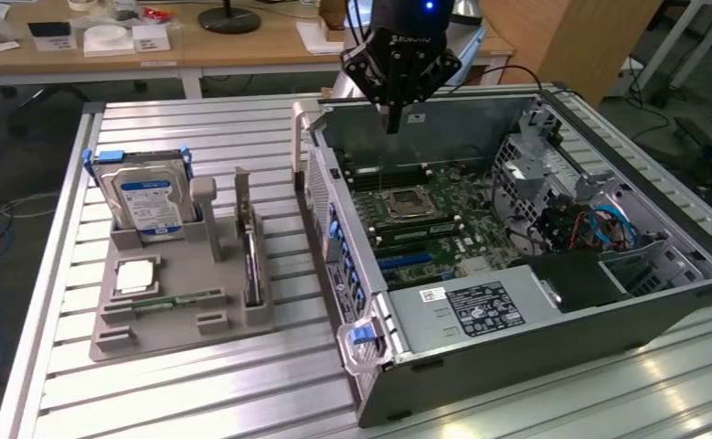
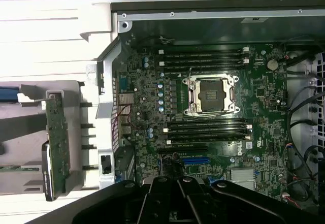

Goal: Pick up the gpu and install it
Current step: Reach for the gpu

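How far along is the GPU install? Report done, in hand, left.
Done: nothing visible; the gpu stands edge-up in the grey parts holder beside the case. In hand: nothing; the gripper hangs shut and empty over the open computer case. Left: pickup and install; the blue motherboard slot is bare.

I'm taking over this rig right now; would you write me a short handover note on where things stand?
The gripper is shut and empty, hanging over the open computer case, above the motherboard.
The gpu stands on edge in the grey holder beside the case, not gripped.
Done: nothing visible yet.
Left: picking up the gpu and installing it.
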